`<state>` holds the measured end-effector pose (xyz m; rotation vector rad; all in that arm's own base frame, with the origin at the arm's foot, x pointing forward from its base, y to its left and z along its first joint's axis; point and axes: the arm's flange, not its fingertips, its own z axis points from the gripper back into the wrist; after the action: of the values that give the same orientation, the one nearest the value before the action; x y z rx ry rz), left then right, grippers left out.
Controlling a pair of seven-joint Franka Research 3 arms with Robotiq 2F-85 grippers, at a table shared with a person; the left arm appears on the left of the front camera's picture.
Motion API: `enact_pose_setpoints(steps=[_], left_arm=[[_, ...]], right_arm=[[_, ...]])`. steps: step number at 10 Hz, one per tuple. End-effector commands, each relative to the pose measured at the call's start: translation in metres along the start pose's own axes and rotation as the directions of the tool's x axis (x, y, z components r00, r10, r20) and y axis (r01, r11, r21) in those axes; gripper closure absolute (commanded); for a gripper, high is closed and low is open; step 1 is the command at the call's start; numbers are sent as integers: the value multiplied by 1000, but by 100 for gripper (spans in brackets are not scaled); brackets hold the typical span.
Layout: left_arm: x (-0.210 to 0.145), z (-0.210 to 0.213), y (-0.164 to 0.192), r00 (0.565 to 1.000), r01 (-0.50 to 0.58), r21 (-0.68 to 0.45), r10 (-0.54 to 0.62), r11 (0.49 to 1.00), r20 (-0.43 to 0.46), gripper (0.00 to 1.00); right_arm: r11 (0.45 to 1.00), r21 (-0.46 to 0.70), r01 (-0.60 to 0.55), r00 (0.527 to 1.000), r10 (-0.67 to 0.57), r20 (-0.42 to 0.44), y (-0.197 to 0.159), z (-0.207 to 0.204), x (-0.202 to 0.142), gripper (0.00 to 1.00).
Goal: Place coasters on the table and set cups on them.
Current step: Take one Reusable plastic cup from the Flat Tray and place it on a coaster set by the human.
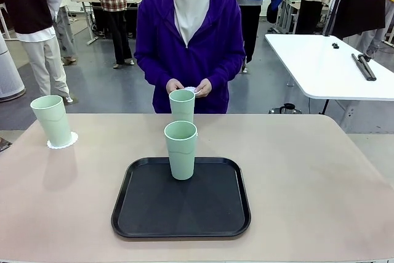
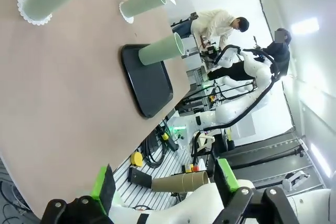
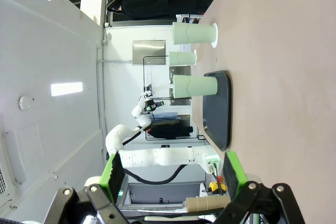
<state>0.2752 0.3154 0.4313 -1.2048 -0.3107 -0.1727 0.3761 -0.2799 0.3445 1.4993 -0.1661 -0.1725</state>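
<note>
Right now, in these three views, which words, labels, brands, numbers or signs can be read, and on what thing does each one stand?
No text can be read.
The mint-green cups, the black tray and the coaster show no print.
The background equipment in the wrist views: any markings are too small and blurred to read.

The tray [image 1: 154, 214] lies on the table [image 1: 308, 177], at the middle of its near side. A first cup [image 1: 181, 149] stands upright on the tray, at the middle of its far edge. Just behind the tray a second cup [image 1: 182, 104] stands on a coaster [image 2: 122, 13] — straight in line with the first. Well left of the tray and farther back, a third cup [image 1: 52, 120] stands on another coaster [image 1: 69, 141], near the table's left edge. Behind the tray — past the table's far edge — stands a person [image 1: 188, 35].
</note>
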Motion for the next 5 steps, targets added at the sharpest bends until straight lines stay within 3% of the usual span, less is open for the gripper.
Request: enact_pose_setpoints(steps=[1, 5], left_arm=[[-1, 5, 3, 999, 27, 4, -27, 1000, 41, 0], [-9, 13, 19, 994, -20, 12, 19, 1000, 105, 0]], right_arm=[[1000, 4, -1, 1000, 1, -2, 1, 0, 0, 0], [1000, 4, -1, 1000, 1, -2, 1, 0, 0, 0]])
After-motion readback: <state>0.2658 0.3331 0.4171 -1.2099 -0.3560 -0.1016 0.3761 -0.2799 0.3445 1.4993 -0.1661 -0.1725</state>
